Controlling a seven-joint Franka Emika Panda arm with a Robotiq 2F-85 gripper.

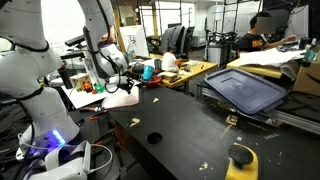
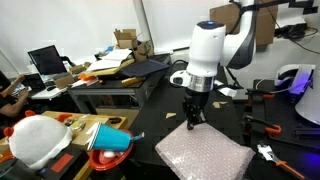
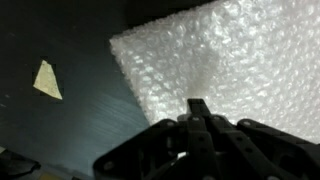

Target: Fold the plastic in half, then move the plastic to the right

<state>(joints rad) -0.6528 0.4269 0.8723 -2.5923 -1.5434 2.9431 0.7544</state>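
The plastic is a sheet of white bubble wrap (image 2: 205, 155) lying flat on the black table (image 2: 150, 125). It fills the upper right of the wrist view (image 3: 240, 60) and shows as a pale sheet in an exterior view (image 1: 121, 99). My gripper (image 2: 192, 121) points straight down at the sheet's far corner. In the wrist view its fingers (image 3: 198, 104) are pressed together over the sheet near its edge. I see no plastic lifted or pinched between them. The sheet is not folded.
A tan paper scrap (image 3: 46, 80) lies on the table beside the sheet. A yellow object (image 1: 240, 157) sits near the table's front edge. A teal cup (image 2: 112, 140) and a white rounded object (image 2: 38, 140) stand on a side table. Red-handled tools (image 2: 265, 126) lie close by.
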